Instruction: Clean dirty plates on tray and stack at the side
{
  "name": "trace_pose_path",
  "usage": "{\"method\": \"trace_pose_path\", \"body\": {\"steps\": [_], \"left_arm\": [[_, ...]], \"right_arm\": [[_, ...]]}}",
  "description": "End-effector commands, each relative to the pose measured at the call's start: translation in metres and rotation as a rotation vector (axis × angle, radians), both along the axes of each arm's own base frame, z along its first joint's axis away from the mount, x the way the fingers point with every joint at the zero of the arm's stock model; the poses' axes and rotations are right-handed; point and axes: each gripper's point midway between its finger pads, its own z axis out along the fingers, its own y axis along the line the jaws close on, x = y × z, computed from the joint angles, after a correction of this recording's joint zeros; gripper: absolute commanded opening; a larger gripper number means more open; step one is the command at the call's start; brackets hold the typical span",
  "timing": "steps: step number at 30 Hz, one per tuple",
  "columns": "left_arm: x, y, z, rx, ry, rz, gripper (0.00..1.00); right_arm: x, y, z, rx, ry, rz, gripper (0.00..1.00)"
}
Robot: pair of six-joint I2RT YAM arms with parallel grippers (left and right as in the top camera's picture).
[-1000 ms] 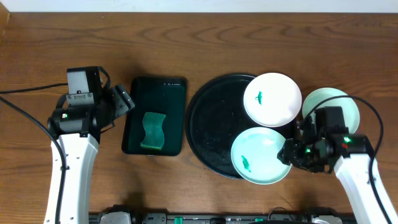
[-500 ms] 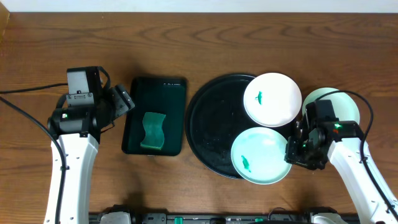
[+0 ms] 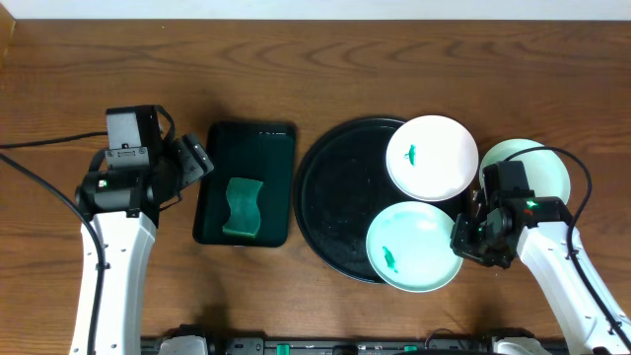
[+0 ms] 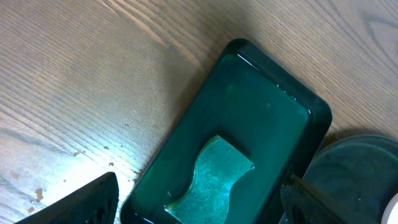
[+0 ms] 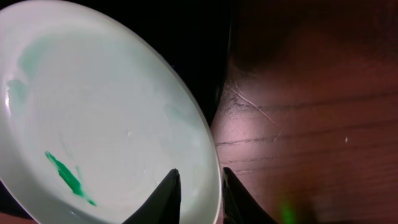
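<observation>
The round black tray holds a white plate at its back right and a mint-green plate at its front right, each with a small green smear. Another mint-green plate lies on the table to the right of the tray. My right gripper is at the front plate's right rim. In the right wrist view its fingers straddle that rim, one inside the plate and one outside, and the gripper is closing on it. My left gripper hangs open, left of the tray and empty.
A rectangular dark green tray with a green sponge in it lies left of the black tray. The left wrist view looks down on that sponge, with the open gripper wide above it. Bare wood lies all round.
My right gripper has narrowed around the front mint-green plate's right rim and shifted slightly left. The left arm and the plates have not moved.
</observation>
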Motion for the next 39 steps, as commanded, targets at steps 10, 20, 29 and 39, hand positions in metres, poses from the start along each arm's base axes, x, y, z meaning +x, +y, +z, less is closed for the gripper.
{"method": "trace_pose_path", "body": {"steps": [10,20,29,39], "left_arm": [[0.002,0.002,0.005,0.007,-0.012,0.005,0.84],[0.002,0.002,0.005,0.007,-0.012,0.005,0.84],[0.002,0.002,0.005,0.007,-0.012,0.005,0.84],[0.002,0.002,0.005,0.007,-0.012,0.005,0.84]], "right_arm": [[-0.014,0.005,-0.016,-0.004,0.035,0.015,0.15],[-0.012,0.031,-0.015,0.143,0.023,0.02,0.01],[0.038,0.087,0.006,0.338,-0.192,0.048,0.01],[0.074,0.104,0.002,0.167,-0.368,-0.023,0.01]]}}
